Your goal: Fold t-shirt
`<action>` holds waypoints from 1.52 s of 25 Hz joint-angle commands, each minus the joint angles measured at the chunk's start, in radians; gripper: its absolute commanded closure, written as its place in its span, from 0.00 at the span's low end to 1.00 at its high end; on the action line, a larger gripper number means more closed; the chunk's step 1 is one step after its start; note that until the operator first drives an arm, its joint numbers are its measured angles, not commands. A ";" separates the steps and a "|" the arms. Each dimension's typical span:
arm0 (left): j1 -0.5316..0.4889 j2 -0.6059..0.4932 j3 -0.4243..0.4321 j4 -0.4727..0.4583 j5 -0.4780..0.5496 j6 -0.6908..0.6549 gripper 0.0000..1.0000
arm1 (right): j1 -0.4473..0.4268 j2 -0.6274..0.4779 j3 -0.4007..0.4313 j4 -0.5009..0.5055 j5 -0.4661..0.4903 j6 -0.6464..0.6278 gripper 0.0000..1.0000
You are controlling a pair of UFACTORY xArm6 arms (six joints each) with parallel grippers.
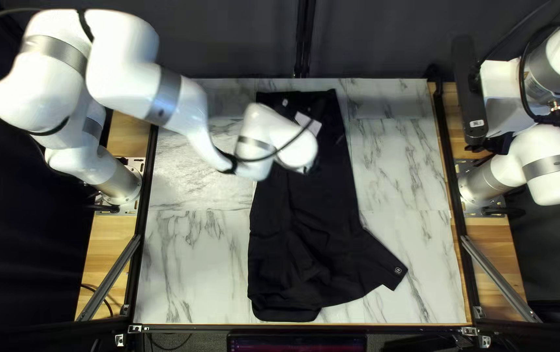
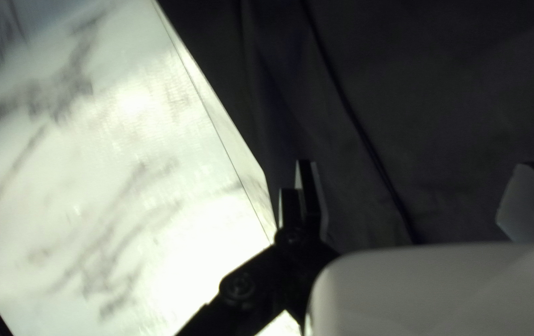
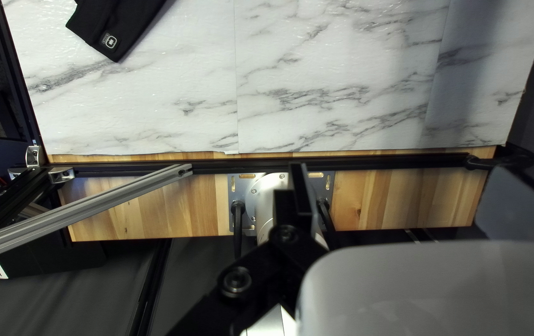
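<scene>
T-shirt (image 1: 303, 215), black, with the left gripper (image 1: 312, 122) overlapping its far portion in the top left view. The left gripper's two fingers (image 2: 309, 199) stand apart; marble-patterned surface and dark fabric appear ahead of them, but whether that fabric is the garment or the curtain cannot be told. The right gripper (image 1: 492, 143), beside the table's right edge, likewise has its fingers set apart, with the right arm's base (image 3: 272, 199) visible just beyond one finger. The white left arm (image 1: 123, 78) reaches from the left edge across the far left part of the table (image 1: 189, 261); the right arm (image 1: 557, 156) is folded outside the right edge. The T-shirt lies lengthwise, from the far edge almost to the near edge. Its body is roughly straight-sided toward the far edge and rumpled, with overlapping layers, toward the near edge. One sleeve (image 1: 378, 257) extends obliquely toward the near right corner, ending well inside it; a small pale emblem (image 1: 398, 270) marks the cuff. Outside the right edge, a grey metal bar (image 1: 498, 277) runs obliquely from the black rail (image 1: 457, 195).
</scene>
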 commanded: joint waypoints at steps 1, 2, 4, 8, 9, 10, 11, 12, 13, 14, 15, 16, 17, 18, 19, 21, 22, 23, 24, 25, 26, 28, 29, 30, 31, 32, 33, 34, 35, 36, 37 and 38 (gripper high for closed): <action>-0.043 0.056 -0.026 0.014 0.011 -0.066 0.00 | 0.000 0.000 0.000 0.000 0.000 0.000 0.00; -0.058 0.076 -0.035 0.012 0.012 -0.092 0.00 | 0.000 0.000 0.000 0.000 0.000 0.000 0.00; -0.085 0.120 -0.065 0.013 0.033 -0.137 0.00 | 0.000 0.000 0.000 0.000 0.000 0.000 0.00; -0.104 0.155 -0.098 0.020 0.078 -0.189 0.00 | 0.000 0.000 0.000 0.000 0.000 0.000 0.00; -0.105 0.161 -0.104 0.021 0.088 -0.201 0.00 | 0.000 0.000 0.000 0.000 0.000 0.000 0.00; -0.107 0.171 -0.110 0.021 0.095 -0.211 0.00 | 0.000 0.000 0.000 0.000 0.000 0.000 0.00; -0.109 0.182 -0.119 0.019 0.101 -0.220 0.00 | 0.000 0.000 0.000 0.000 0.000 0.000 0.00; -0.112 0.195 -0.129 0.017 0.108 -0.229 0.00 | 0.000 0.000 0.000 0.000 0.000 0.000 0.00; -0.115 0.204 -0.137 0.017 0.114 -0.236 0.00 | 0.000 0.000 0.000 0.000 0.000 0.000 0.00; -0.121 0.221 -0.151 0.018 0.131 -0.251 0.00 | 0.000 0.000 0.000 0.000 0.000 0.000 0.00; -0.124 0.230 -0.160 0.017 0.143 -0.259 0.00 | 0.000 0.000 0.000 0.000 0.000 0.000 0.00; -0.127 0.238 -0.168 0.017 0.155 -0.268 0.00 | 0.000 0.000 0.000 0.000 0.000 0.000 0.00; -0.132 0.242 -0.175 0.014 0.168 -0.277 0.00 | 0.000 0.000 0.000 0.000 0.000 0.000 0.00; -0.134 0.246 -0.179 0.012 0.175 -0.281 0.00 | 0.000 0.000 0.000 0.000 0.000 0.000 0.00; -0.143 0.256 -0.192 0.006 0.194 -0.297 0.00 | 0.000 0.000 0.000 0.000 0.000 0.000 0.00; -0.156 0.271 -0.210 -0.001 0.213 -0.315 0.00 | 0.000 0.000 0.000 0.000 0.000 0.000 0.00; -0.164 0.278 -0.217 -0.005 0.221 -0.325 0.00 | 0.000 0.000 0.000 0.000 0.000 0.000 0.00; -0.167 0.281 -0.221 -0.006 0.226 -0.330 0.00 | 0.000 0.000 0.000 0.000 0.000 0.000 0.00; -0.173 0.285 -0.225 -0.010 0.233 -0.340 0.00 | 0.000 0.000 0.000 0.000 0.000 0.000 0.00; -0.177 0.288 -0.227 -0.013 0.235 -0.346 0.00 | 0.000 0.000 0.000 0.000 0.000 0.000 0.00; -0.181 0.293 -0.230 -0.016 0.236 -0.353 0.00 | 0.000 0.000 0.000 0.000 0.000 0.000 0.00; -0.182 0.305 -0.232 -0.021 0.232 -0.359 0.00 | 0.000 0.000 0.000 0.000 0.000 0.000 0.00; -0.180 0.309 -0.227 -0.024 0.226 -0.362 0.00 | 0.000 0.000 0.000 0.000 0.000 0.000 0.00; -0.178 0.309 -0.222 -0.025 0.222 -0.364 0.00 | 0.000 0.000 0.000 0.000 0.000 0.000 0.00; -0.176 0.308 -0.219 -0.026 0.220 -0.365 0.01 | 0.000 0.000 0.000 0.000 0.000 0.000 0.00; -0.174 0.309 -0.220 -0.025 0.220 -0.366 0.06 | 0.000 0.000 0.000 0.000 0.000 0.000 0.00; -0.172 0.308 -0.221 -0.024 0.221 -0.365 0.07 | 0.000 0.000 0.000 0.000 0.000 0.000 0.00; -0.169 0.311 -0.226 -0.023 0.222 -0.363 0.14 | 0.000 0.000 0.000 0.000 0.000 0.000 0.00; -0.166 0.317 -0.233 -0.022 0.222 -0.359 0.21 | 0.000 0.000 0.000 0.000 0.000 0.000 0.00; -0.164 0.322 -0.238 -0.022 0.222 -0.356 0.25 | 0.000 0.000 0.000 0.000 0.000 0.000 0.00; -0.163 0.325 -0.241 -0.023 0.221 -0.353 0.38 | 0.000 0.000 0.000 0.000 0.000 0.000 0.00; -0.163 0.324 -0.240 -0.023 0.220 -0.351 0.53 | 0.000 0.000 0.000 0.000 0.000 0.000 0.00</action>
